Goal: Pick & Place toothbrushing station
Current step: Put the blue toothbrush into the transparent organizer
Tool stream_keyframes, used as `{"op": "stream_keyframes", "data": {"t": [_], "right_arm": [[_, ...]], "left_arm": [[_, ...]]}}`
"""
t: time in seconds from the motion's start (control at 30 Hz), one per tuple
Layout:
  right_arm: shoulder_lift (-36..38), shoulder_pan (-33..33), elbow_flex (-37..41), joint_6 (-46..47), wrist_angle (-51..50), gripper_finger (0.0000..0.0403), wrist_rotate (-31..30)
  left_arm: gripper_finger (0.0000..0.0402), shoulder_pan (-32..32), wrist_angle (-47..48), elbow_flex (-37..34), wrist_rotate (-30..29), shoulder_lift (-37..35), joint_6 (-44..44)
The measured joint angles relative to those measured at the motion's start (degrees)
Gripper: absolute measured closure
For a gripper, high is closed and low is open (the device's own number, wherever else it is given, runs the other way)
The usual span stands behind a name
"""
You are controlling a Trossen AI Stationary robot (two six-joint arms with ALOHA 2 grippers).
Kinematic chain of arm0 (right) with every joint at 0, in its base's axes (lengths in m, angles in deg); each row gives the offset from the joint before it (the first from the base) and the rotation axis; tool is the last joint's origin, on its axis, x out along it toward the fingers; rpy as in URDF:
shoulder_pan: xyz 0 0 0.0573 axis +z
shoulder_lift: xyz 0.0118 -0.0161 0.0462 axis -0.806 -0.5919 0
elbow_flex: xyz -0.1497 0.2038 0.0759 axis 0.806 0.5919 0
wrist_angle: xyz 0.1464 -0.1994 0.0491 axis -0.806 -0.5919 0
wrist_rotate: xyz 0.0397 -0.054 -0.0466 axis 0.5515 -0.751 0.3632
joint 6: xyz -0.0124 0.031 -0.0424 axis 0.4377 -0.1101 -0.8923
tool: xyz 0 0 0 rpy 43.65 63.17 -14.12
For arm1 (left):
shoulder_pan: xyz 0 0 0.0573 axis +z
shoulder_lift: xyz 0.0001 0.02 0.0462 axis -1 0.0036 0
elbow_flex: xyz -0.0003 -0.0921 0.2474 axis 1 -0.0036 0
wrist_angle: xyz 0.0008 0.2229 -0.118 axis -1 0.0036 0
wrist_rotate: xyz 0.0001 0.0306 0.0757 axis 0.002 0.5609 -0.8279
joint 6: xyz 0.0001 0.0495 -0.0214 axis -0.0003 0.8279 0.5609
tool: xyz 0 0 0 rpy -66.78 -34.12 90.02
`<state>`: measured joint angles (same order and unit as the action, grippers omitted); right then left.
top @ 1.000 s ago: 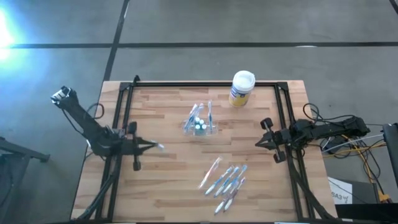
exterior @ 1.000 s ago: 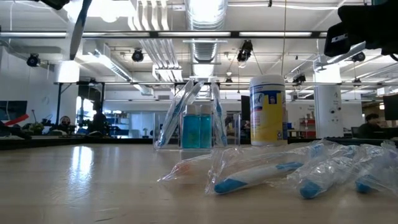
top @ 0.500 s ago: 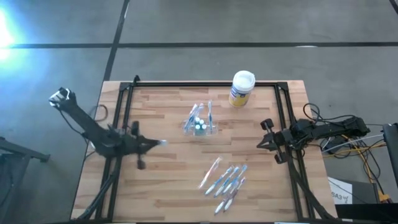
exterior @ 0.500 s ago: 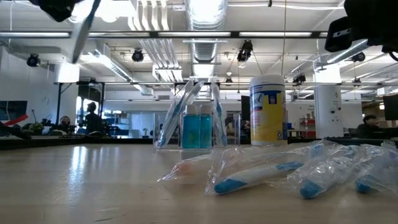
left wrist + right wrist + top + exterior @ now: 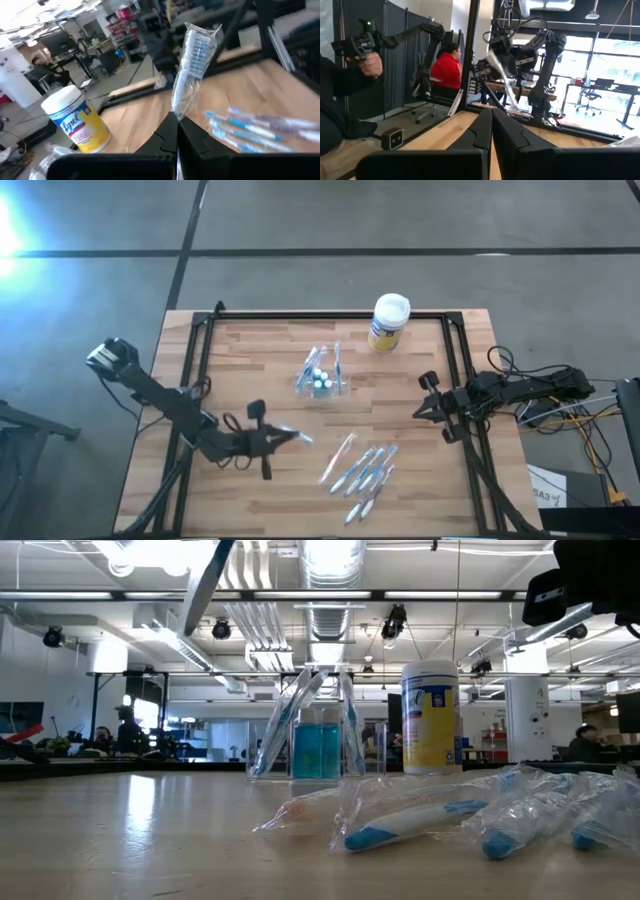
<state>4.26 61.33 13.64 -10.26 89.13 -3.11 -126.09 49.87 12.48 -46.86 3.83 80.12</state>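
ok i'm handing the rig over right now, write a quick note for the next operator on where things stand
Left gripper: shut on a wrapped toothbrush, held above the table's front middle, near the loose pile.
Right gripper: shut, holding nothing, waiting at the table's right edge.
Toothbrushing station: clear holder at table centre, upright, already with a few wrapped brushes and blue items inside.
Pile of wrapped toothbrushes: lying loose on the wood in front of the holder.
Yellow canister: standing at the back, apart from the holder.
Done: some brushes in the holder, one more lifted.
Left: carry the held brush to the holder, then likely the pile.
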Motion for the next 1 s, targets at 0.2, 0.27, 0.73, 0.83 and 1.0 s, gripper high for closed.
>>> {"op": "stream_keyframes", "data": {"t": [0.2, 0.27, 0.73, 0.83, 1.0], "right_arm": [[0.0, 0.0, 0.0, -0.2, 0.2, 0.0394, 0.1], [0.0, 0.0, 0.0, -0.2, 0.5, 0.0394, 0.0], [0.0, 0.0, 0.0, 0.0, 1.5, 0.0394, 0.1], [0.0, 0.0, 0.0, 0.0, 1.4, 0.0394, 0.1], [0.0, 0.0, 0.0, 0.0, 1.4, 0.0394, 0.1]], "left_arm": [[0.0401, 0.4, -0.7, 4.1, -1.5, 0.4, -4.0], [0.0401, 1.3, -0.6, 6.2, -2.6, 0.5, -8.7], [0.0397, 3.2, -1.5, 30.1, -1.9, 0.5, 4.4], [0.0397, 3.2, -1.0, 34.8, -2.0, 0.5, 12.0], [0.0399, 3.2, 7.1, 38.8, -2.7, 0.5, 25.4]]}}
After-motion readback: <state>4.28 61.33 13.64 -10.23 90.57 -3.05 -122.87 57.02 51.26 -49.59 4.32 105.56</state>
